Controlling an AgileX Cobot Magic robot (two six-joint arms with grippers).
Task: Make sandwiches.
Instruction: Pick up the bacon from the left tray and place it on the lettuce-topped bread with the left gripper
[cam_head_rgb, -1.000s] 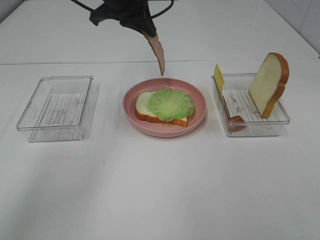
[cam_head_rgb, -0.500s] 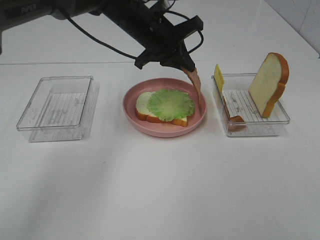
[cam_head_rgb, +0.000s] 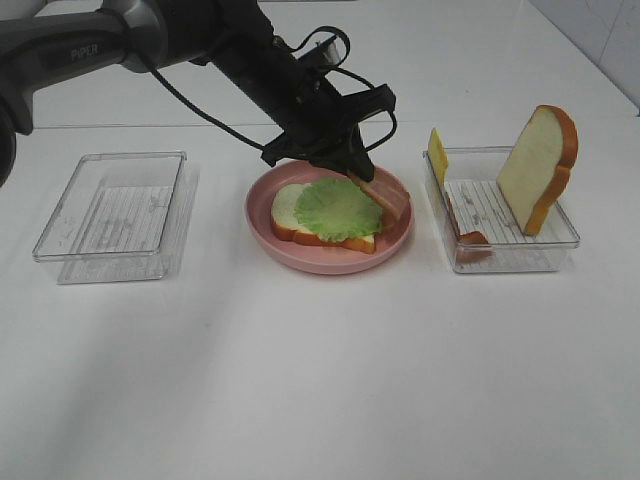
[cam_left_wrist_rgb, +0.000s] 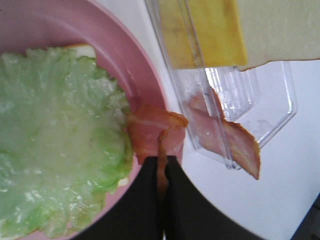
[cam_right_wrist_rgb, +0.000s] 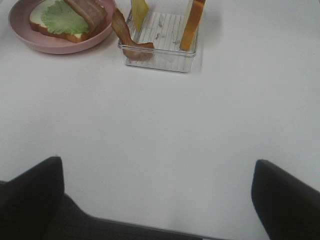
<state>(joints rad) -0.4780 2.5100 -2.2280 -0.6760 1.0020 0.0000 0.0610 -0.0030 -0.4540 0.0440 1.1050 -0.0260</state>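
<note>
A bread slice (cam_head_rgb: 286, 206) topped with green lettuce (cam_head_rgb: 338, 208) lies on the round pink plate (cam_head_rgb: 330, 262). My left gripper (cam_head_rgb: 352, 170) reaches over the plate's far right side and is shut on one end of a bacon strip (cam_head_rgb: 382, 196). The strip's lower part rests on the plate beside the lettuce. The left wrist view shows the fingers (cam_left_wrist_rgb: 175, 200) pinching the bacon (cam_left_wrist_rgb: 155, 127) at the lettuce's (cam_left_wrist_rgb: 55, 135) edge. My right gripper (cam_right_wrist_rgb: 160, 200) is open and empty over bare table, well short of the plate (cam_right_wrist_rgb: 55, 47).
A clear tray (cam_head_rgb: 560, 240) to the right of the plate holds a yellow cheese slice (cam_head_rgb: 437, 152), another bacon strip (cam_head_rgb: 465, 232) and an upright bread slice (cam_head_rgb: 538, 165). An empty clear tray (cam_head_rgb: 110, 215) stands to the left. The left arm's cables hang above the plate.
My left gripper has come down from behind the plate to its right side with the bacon. The strip hung straight before and now lies slanted on the plate.
</note>
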